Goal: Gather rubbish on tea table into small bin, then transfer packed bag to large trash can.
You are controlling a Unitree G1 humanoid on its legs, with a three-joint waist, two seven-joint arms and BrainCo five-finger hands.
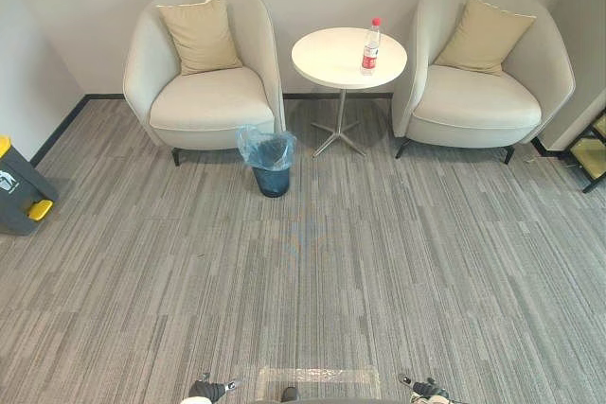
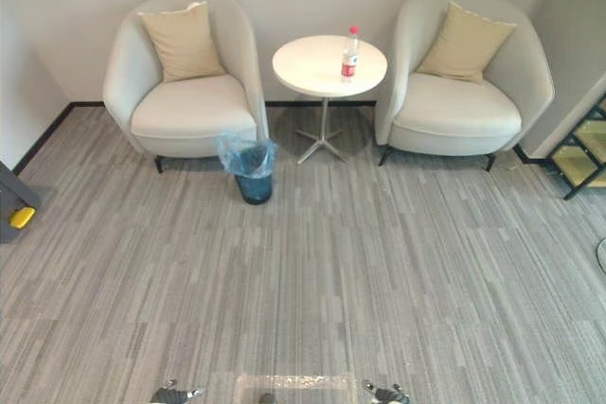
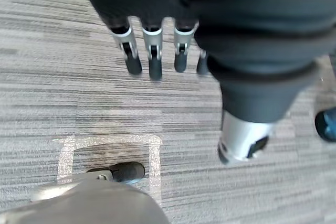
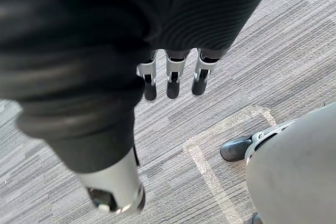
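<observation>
- The left hand [image 3: 153, 40] and the right hand [image 4: 173, 74] hang open and empty over the carpet [image 3: 47, 82].
- Far ahead of them, a bottle [image 1: 370, 46] stands upright on the round desk [image 1: 327, 61].
- The small bin [image 1: 272, 167], lined blue, stands nearer, ahead of the left hand.
- The large trash can [image 1: 19, 198] is far to its left.

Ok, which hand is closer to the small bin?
Left. The left hand hangs well short of the small bin, slightly to its left; the right hand hangs farther off to its right.
</observation>
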